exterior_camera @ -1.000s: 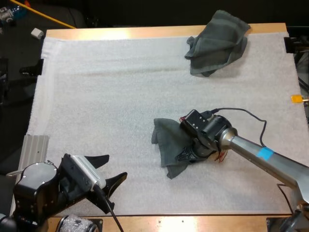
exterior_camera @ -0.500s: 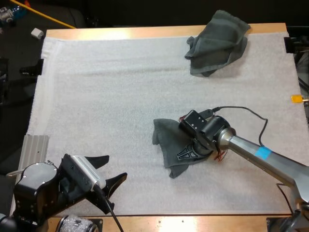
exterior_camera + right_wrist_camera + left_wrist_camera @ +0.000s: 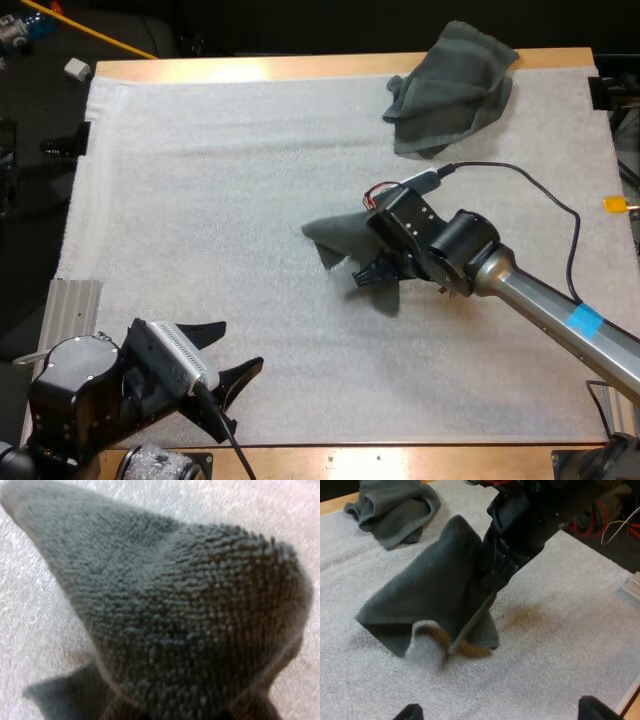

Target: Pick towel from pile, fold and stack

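My right gripper [image 3: 372,272] is shut on a dark grey-green towel [image 3: 335,240] and holds it lifted off the white mat [image 3: 200,200] near the middle. The towel [image 3: 430,595] hangs from the black fingers [image 3: 492,575] in a loose draped sheet, with its shadow on the mat beneath. Close up, its nap [image 3: 190,630] covers the fingers. A second towel [image 3: 450,90] lies crumpled at the far right corner of the mat, seen too as a heap [image 3: 395,505] beyond the hanging one. My left gripper [image 3: 225,350] stands open at the near left edge, nothing between its fingertips [image 3: 597,711].
A ribbed metal plate [image 3: 75,305] lies at the mat's left edge near my left arm. The wooden table edge [image 3: 300,68] runs along the far side. Bare mat stretches across the left half and the near side.
My right gripper has risen and shifted toward the far left with the towel, which has come up off the mat and now hangs. The left arm has not moved.
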